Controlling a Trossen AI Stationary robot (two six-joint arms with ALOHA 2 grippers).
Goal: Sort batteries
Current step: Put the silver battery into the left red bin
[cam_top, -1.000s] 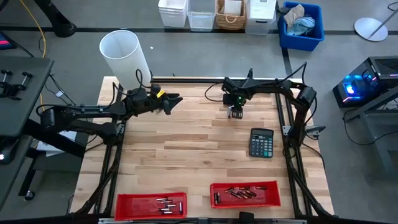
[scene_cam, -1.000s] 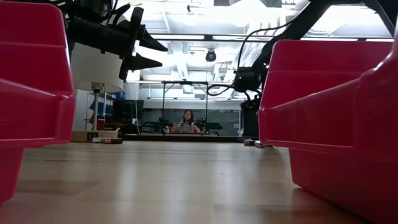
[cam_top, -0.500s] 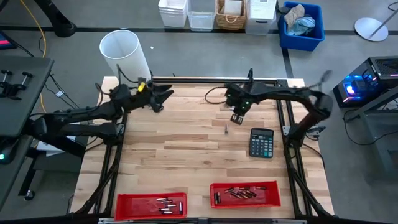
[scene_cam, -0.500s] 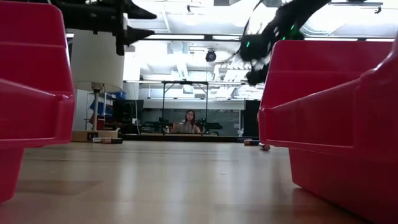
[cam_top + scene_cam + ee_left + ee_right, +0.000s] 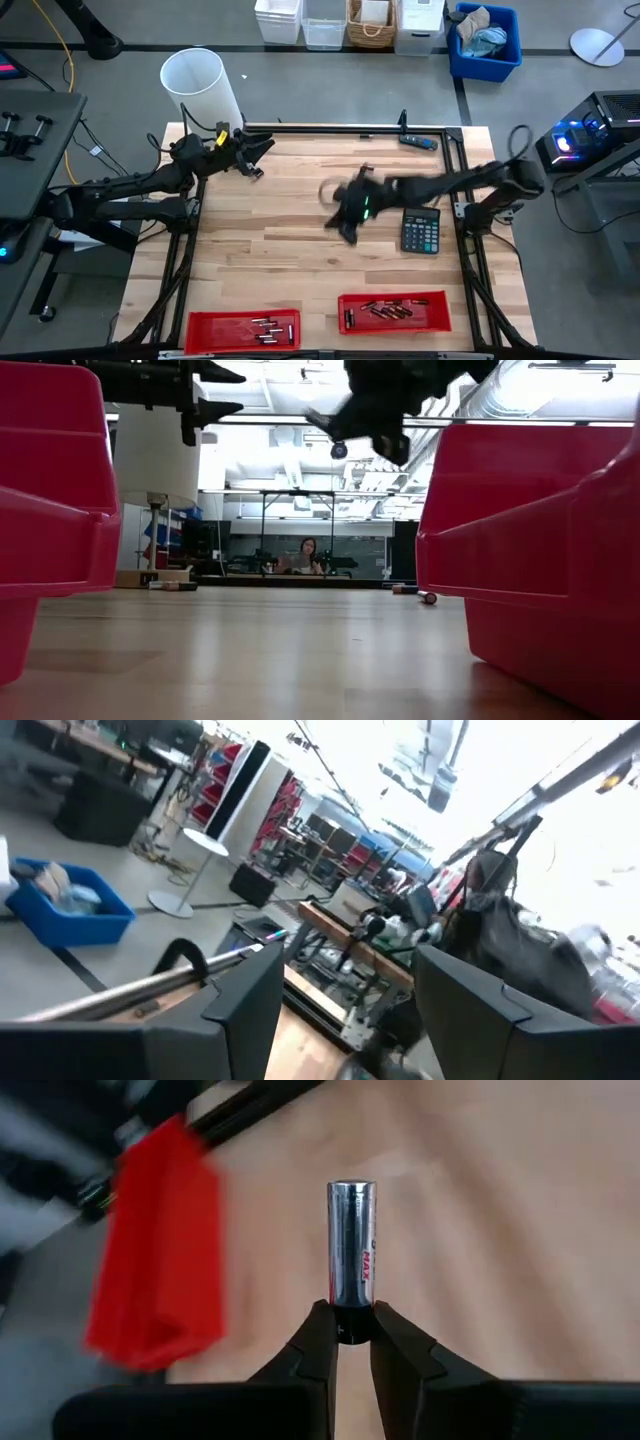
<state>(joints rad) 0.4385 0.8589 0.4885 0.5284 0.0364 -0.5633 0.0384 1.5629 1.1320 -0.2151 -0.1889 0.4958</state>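
Now right gripper (image 5: pixel 352 1323) pinches 1 battery (image 5: pixel 352 1250).

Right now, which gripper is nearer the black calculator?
The right gripper. It hangs just beside the calculator toward the table's middle, shut on a battery. The left gripper is open over the far left corner, well away.

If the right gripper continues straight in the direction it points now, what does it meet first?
Probably the bare wooden table. The right gripper, shut on a battery, points down at the wood; a red bin lies off to one side. Depth is unclear.
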